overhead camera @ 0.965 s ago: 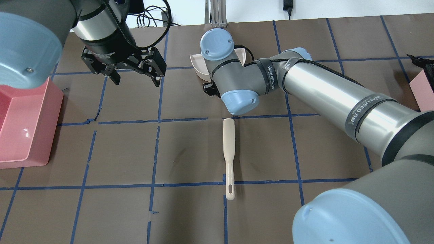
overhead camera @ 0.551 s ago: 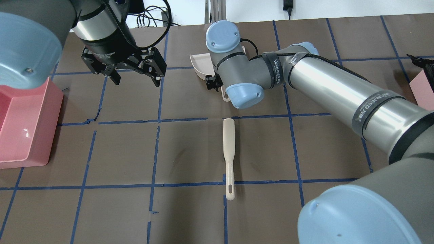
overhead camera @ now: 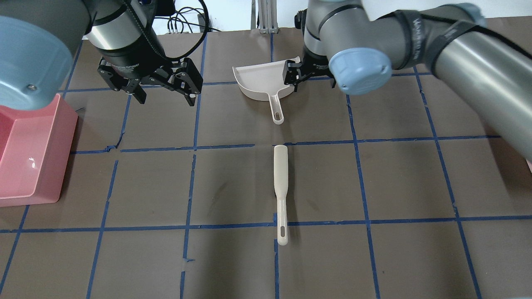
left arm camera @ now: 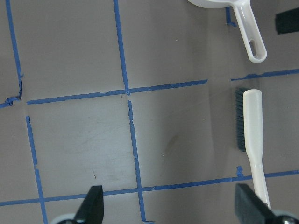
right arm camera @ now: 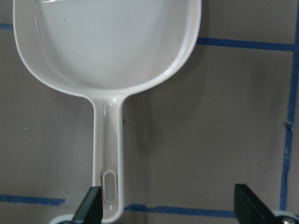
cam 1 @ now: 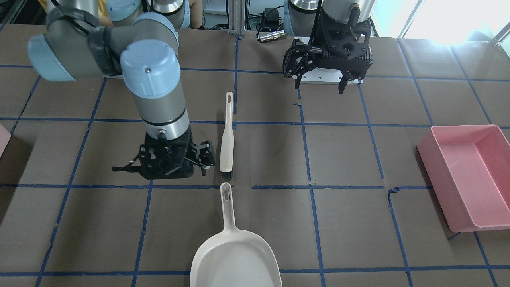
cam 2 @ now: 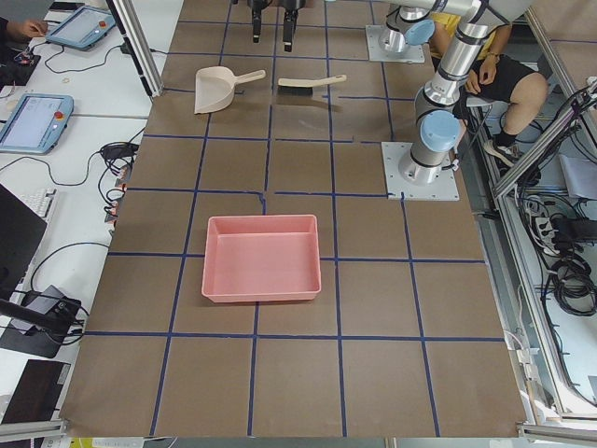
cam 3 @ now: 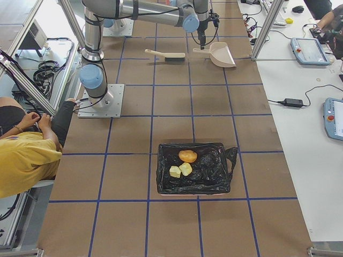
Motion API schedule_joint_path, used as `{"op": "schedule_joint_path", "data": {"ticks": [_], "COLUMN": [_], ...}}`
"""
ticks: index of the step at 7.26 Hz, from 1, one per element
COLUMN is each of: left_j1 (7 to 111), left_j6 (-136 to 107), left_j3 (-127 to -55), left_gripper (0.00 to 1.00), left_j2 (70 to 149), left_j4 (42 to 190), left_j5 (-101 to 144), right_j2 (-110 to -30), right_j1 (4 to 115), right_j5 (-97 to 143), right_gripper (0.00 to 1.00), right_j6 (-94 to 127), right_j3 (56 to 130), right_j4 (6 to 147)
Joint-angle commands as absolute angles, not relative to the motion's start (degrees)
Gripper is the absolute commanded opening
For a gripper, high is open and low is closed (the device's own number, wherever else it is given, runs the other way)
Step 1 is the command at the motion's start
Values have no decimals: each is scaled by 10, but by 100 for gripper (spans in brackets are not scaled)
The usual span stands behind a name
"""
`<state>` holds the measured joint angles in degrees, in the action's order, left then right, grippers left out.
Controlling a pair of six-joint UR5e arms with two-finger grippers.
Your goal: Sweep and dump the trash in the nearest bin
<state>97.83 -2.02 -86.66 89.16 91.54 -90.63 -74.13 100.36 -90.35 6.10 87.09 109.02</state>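
Overhead exterior: brown table (overhead camera: pixel 232 182) gridded with blue tape (overhead camera: pixel 166 148); left end effector (overhead camera: pixel 166 99) and right end effector (overhead camera: pixel 309 77) both spread apart.

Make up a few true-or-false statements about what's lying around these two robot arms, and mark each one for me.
1. The dustpan is empty. True.
2. The right gripper has its fingers clamped on the brush. False: the fingers are open and hold nothing; the brush lies loose beside them.
3. The trash sits in the pink tray. False: that tray is empty; the three lumps lie on a black bag.
4. The left gripper is open. True.
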Motion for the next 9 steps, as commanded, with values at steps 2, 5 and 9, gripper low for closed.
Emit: {"op": "schedule_joint_path", "data": {"ticks": [2, 5, 9], "left_j1": [979, 979, 979], "left_j6": [-20, -20, -20], "left_j3": [-867, -867, -867], "left_gripper": [100, 100, 100], "left_j2": [891, 891, 890], "left_j4": [917, 917, 917], "left_j5": [-907, -907, -907], "right_j2": [-879, -901, -898], "right_j1": [909, 908, 907], "right_j5": [-856, -894, -903], "right_gripper": [100, 100, 100], "right_j6": [-9, 11, 11], "right_j3": [861, 860, 860], "right_j4": [872, 831, 834]}}
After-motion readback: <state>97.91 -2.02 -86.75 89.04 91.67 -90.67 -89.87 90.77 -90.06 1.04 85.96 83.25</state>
